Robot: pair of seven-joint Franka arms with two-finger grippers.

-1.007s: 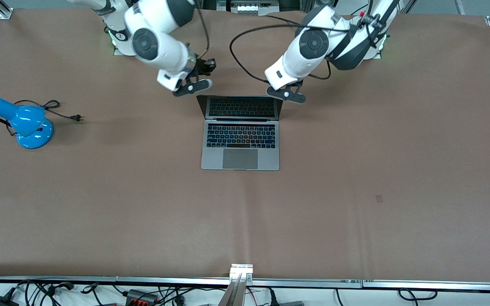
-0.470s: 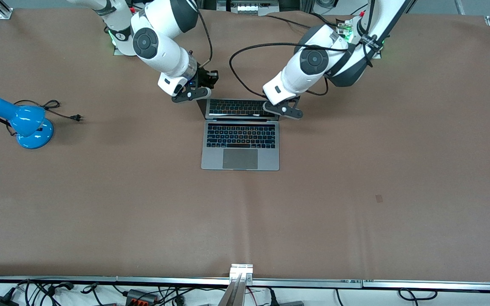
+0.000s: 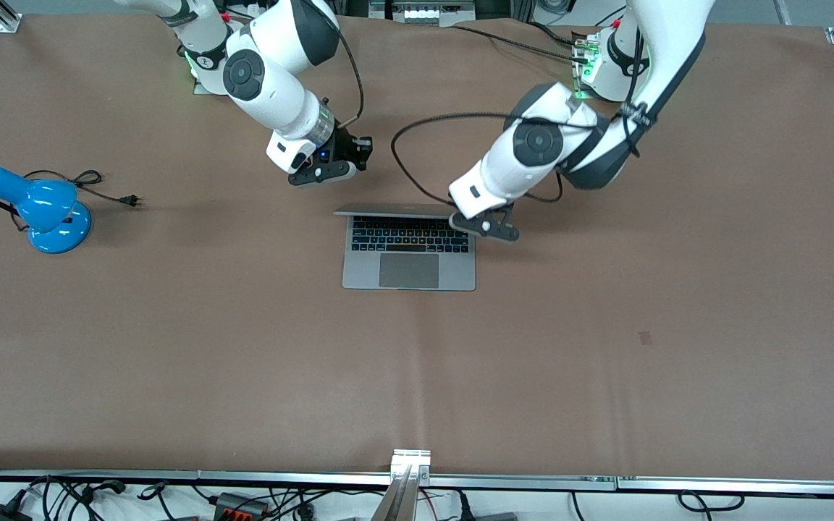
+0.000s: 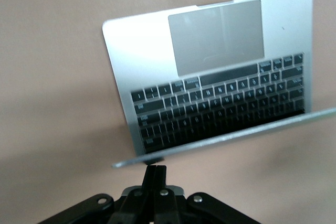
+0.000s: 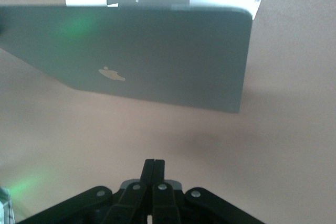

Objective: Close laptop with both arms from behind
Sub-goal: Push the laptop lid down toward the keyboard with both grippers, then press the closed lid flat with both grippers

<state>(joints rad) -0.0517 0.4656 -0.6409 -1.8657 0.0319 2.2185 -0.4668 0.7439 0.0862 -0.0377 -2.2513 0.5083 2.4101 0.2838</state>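
We are looking at the laptop (image 3: pixel 409 250) lying near the middle of the desk (image 3: pixel 605 362), its base flat on the brown cover and its trackpad end pointing toward the front camera. Its lid (image 5: pixel 152 59) is tilting well forward over the keyboard (image 4: pixel 220 108); from the front camera we are seeing only the lid's thin edge above the top key rows, while the lower key rows and the trackpad (image 3: pixel 408 270) are showing uncovered.

The left pincer (image 3: pixel 487 226) is pressing at the lid's top edge, at the corner toward the left arm's end of the desk. In the left wrist view its fingers (image 4: pixel 156 174) are sitting pressed together with no gap between them, and their tips are meeting the lid's edge, with the keyboard and trackpad visible under the lid.

The right pincer (image 3: pixel 321 171) is hovering over bare desk near the lid corner toward the right arm's end of the desk, apart from the laptop. In the right wrist view its fingers (image 5: pixel 154 169) are likewise closed against each other and gripping nothing, and a strip of desk is separating them from the grey back of the lid, where the apple logo (image 5: pixel 112 73) is showing.

A blue lamp (image 3: pixel 37 208) with its black cord is resting well apart from the laptop, toward the right arm's end of the desk.
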